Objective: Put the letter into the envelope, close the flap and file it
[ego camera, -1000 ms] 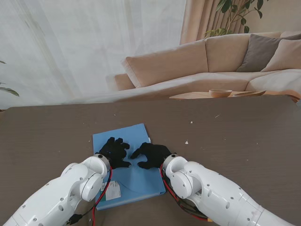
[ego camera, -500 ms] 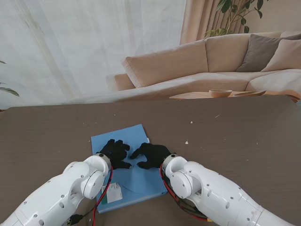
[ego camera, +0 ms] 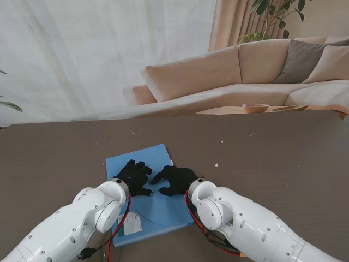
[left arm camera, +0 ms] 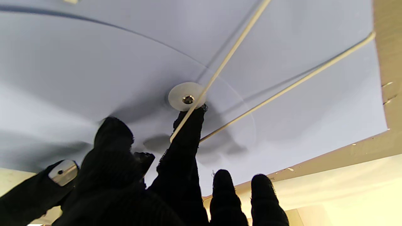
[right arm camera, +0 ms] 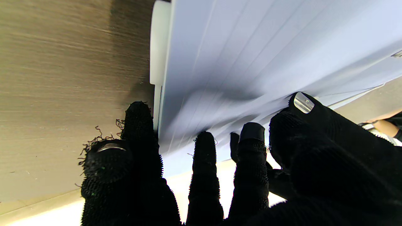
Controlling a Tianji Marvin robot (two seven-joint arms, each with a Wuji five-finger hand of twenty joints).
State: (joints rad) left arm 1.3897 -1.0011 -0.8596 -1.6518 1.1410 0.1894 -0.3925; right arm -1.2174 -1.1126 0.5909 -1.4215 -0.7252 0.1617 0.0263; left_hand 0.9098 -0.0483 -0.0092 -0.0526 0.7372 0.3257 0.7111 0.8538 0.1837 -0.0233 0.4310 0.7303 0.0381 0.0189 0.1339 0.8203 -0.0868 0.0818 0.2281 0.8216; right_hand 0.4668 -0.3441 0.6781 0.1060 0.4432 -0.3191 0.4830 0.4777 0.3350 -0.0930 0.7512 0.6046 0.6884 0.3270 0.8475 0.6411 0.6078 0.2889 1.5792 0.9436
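Both hands lying spread, the envelope's string looped round a left finger: left hand [ego camera: 133,176] and right hand [ego camera: 175,179] pressing fingertips on blue envelope [ego camera: 147,161] lying flat on table [ego camera: 272,158]; white letter edge [right arm camera: 156,47] poking out.

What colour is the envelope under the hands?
Light blue envelope, clearest in the stand view.

A dark wood-grain table [ego camera: 283,158] filled the foreground, dotted with small pale crumbs [ego camera: 216,164]. Beyond its far edge stood a beige sofa [ego camera: 218,73] with a grey cushion [ego camera: 305,57] at the right. A wooden bowl [ego camera: 256,107] sat on a low table before it. Sheer white curtains [ego camera: 98,49] hung behind, and a leafy plant [ego camera: 272,16] rose at the far right
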